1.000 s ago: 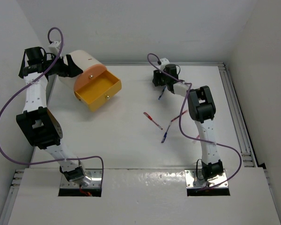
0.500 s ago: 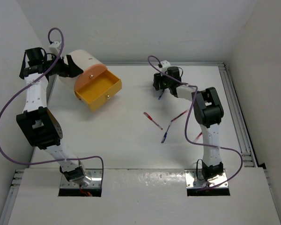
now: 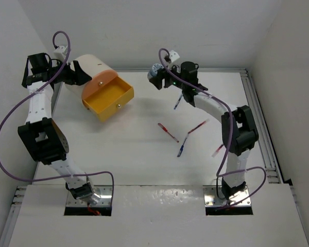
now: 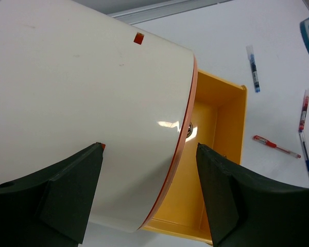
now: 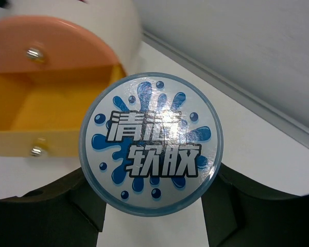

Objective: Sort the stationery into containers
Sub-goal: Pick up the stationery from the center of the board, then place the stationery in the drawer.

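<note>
The container is a cream-white cylinder (image 3: 90,66) lying on its side at the back left, with an orange face and a yellow drawer (image 3: 110,99) pulled out. My left gripper (image 3: 78,75) is open, its jaws straddling the cylinder's front edge (image 4: 149,146). My right gripper (image 3: 159,78) is shut on the round blue-and-white tub (image 3: 155,69) and holds it in the air right of the drawer. The tub's lid (image 5: 151,141) fills the right wrist view, with the drawer (image 5: 56,110) behind it. Several pens lie on the table: two blue (image 3: 178,101), three red (image 3: 197,126).
A blue pen (image 3: 181,149) and a red pen (image 3: 218,150) lie nearer the right arm's base. White walls close the back and both sides. A metal rail (image 3: 260,118) runs along the table's right edge.
My right gripper has risen off the table with the tub and moved left toward the drawer. The left arm and the container have not moved.
</note>
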Motion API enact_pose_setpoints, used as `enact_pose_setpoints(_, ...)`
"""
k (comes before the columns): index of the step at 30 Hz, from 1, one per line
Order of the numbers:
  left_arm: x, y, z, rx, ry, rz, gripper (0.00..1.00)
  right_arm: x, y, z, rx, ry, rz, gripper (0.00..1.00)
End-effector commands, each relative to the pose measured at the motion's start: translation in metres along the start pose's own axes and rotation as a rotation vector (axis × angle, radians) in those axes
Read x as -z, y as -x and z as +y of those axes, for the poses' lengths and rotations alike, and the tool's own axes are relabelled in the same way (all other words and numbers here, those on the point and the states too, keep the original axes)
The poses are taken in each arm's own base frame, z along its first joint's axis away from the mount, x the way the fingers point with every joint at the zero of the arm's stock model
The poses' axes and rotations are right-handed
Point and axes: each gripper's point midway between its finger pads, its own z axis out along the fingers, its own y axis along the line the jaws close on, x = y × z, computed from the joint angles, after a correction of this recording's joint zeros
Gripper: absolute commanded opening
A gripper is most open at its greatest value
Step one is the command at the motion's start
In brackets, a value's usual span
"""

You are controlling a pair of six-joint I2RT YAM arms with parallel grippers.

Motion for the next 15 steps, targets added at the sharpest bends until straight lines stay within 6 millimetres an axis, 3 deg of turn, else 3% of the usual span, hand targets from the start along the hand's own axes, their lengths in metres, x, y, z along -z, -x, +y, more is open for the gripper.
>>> enact_pose_setpoints(1, -0.007, -0.018, -0.009, 0.055, -0.015, 0.043, 0.79, -0.008, 0.089, 0.076, 0.038, 0.214, -0.185, 0.00)
enact_pose_setpoints(4, -0.009, -0.018, -0.014, 0.050, -0.023, 0.041, 0.79, -0.026, 0.095, 0.113, 0.046, 0.282, -0.202, 0.00)
enact_pose_setpoints(5, -0.009, -0.018, -0.015, 0.049, -0.024, 0.040, 0.79, -0.036, 0.085, 0.118, 0.037, 0.293, -0.185, 0.00)
enact_pose_setpoints(7, -0.010, -0.017, -0.018, 0.045, -0.028, 0.040, 0.79, -0.047, 0.092, 0.142, 0.040, 0.332, -0.202, 0.00)
enact_pose_setpoints(8, -0.010, -0.017, -0.019, 0.044, -0.029, 0.041, 0.79, -0.056, 0.080, 0.152, 0.040, 0.349, -0.184, 0.00)
enact_pose_setpoints(10, -0.010, -0.017, -0.020, 0.044, -0.034, 0.043, 0.79, -0.064, 0.082, 0.163, 0.051, 0.365, -0.190, 0.00)
enact_pose_setpoints(15, -0.008, -0.018, -0.022, 0.038, -0.034, 0.042, 0.79, -0.081, 0.051, 0.190, 0.057, 0.409, -0.130, 0.00)
